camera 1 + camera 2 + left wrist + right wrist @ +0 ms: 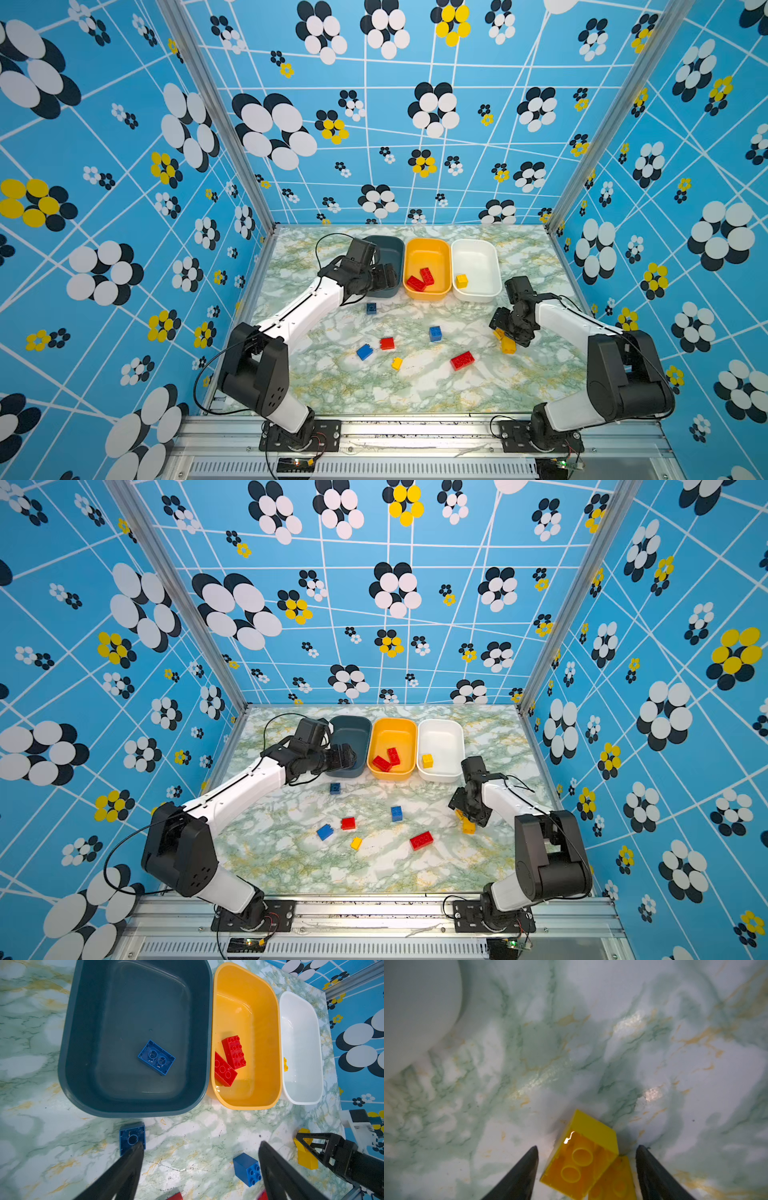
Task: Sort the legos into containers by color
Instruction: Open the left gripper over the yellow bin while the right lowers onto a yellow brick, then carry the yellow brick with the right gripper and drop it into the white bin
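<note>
Right gripper straddles the yellow legos on the counter near the white tub, jaws apart, nothing clamped, evidently aligned to pinch; left gripper hangs wide, empty, by the teal tub nearest to it.

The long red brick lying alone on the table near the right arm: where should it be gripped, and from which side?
Come from straight above and pinch the two long side walls of the long red brick, across its short width. It lies flat, studs apparently up, and nothing touches it, so both walls look reachable.
</note>
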Controlling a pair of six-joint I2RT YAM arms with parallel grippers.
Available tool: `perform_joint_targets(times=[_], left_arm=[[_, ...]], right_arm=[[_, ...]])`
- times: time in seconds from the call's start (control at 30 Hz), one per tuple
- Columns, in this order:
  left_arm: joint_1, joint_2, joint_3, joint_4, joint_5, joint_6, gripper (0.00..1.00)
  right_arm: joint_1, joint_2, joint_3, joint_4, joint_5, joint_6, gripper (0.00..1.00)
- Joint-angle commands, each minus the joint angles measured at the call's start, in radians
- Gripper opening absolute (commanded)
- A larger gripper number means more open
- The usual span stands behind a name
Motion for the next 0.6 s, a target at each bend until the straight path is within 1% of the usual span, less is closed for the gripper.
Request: perform_joint_targets(times=[0.0,0.27,0.57], left_arm=[[0.013,-0.034,-0.028,0.016,0.016,0.000,0.88],[0.026,-0.056,-0.055,0.014,0.024,0.005,0.88],[0.048,-0.076,-0.081,0.009,0.038,0.014,0.88]], right_arm=[[-0.004,0.023,0.033,0.020,0.027,-0.015,0.72],[-0.004,0.053,0.044,0.037,0.024,-0.006,0.58],[0.010,0.042,0.030,0.046,0.039,0.009,0.38]])
